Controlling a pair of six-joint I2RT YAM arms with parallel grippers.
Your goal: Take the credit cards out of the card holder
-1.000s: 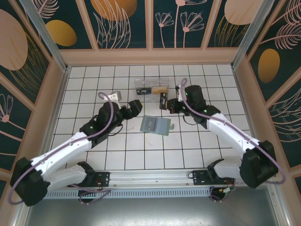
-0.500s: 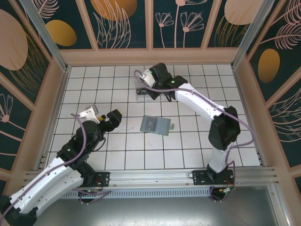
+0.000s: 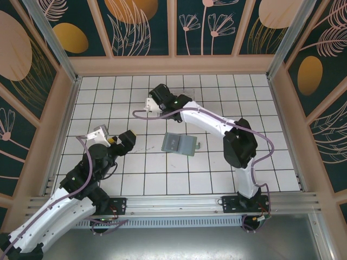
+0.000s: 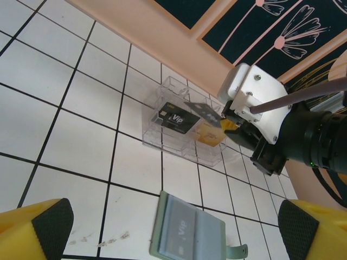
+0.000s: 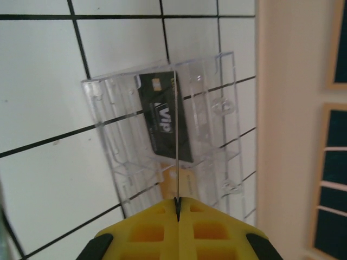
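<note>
Your right jaws clamp a thin, stiff grey card (image 4: 199,110) edge-on over the clear plastic tray (image 5: 103,111) at twelve o'clock, and your left jaws stand apart. The light grey-green card holder (image 3: 179,144) lies at the centre of the white tiled worktop (image 3: 97,97) and will probably slide. Pinch its slick pale Vip card (image 4: 181,238) by the exposed edge.

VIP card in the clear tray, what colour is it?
The VIP card is black with white lettering; the right wrist view shows it best.

White tiles (image 3: 179,179) with black grid lines cover the middle of the frame. Dark teal wall panels (image 3: 217,21) with flower outlines and orange ovals, framed in pale wood (image 3: 173,65), enclose them.
</note>
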